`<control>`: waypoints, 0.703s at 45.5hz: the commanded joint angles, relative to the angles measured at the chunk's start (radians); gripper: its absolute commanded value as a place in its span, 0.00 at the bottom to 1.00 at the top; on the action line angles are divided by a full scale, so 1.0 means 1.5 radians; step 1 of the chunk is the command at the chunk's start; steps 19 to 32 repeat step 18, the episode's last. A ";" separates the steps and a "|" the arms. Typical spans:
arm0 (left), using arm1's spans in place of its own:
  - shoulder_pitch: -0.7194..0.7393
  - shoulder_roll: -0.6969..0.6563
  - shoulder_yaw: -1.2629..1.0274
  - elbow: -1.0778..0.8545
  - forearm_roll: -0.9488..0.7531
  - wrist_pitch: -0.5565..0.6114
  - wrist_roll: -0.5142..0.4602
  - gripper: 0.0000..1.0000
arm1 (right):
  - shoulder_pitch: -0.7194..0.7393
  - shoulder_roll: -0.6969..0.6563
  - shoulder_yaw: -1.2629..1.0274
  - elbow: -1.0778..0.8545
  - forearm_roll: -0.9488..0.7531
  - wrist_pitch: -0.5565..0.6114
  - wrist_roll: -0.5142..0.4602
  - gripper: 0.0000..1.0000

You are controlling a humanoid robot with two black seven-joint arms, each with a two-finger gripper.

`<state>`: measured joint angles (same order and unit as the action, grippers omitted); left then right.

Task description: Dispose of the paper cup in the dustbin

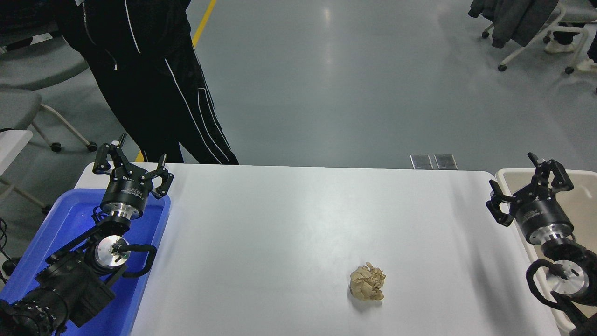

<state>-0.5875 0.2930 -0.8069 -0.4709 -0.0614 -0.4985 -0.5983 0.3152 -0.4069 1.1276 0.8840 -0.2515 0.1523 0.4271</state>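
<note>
No paper cup shows in the head view. The beige dustbin (580,186) stands past the table's right end. My right gripper (529,186) is open and empty, held above the bin's left rim at the table's right edge, fingers pointing away from me. My left gripper (132,164) is open and empty, parked over the far end of the blue tray at the lower left.
A crumpled tan paper ball (367,281) lies on the white table (298,224), right of centre near the front. A blue plastic tray (70,219) sits at the left end. A person in black trousers (154,79) stands beyond the far left corner.
</note>
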 commanded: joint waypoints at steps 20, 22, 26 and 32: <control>0.000 0.000 0.000 0.000 0.000 0.000 0.000 1.00 | -0.019 0.046 0.017 0.006 -0.041 -0.002 0.061 0.99; 0.000 0.000 0.000 0.000 0.000 0.000 0.000 1.00 | -0.019 0.046 0.017 0.006 -0.041 -0.002 0.061 0.99; 0.000 0.000 0.000 0.000 0.000 0.000 0.000 1.00 | -0.019 0.046 0.017 0.006 -0.041 -0.002 0.061 0.99; 0.000 0.000 0.000 0.000 0.000 0.000 0.000 1.00 | -0.019 0.046 0.017 0.006 -0.041 -0.002 0.061 0.99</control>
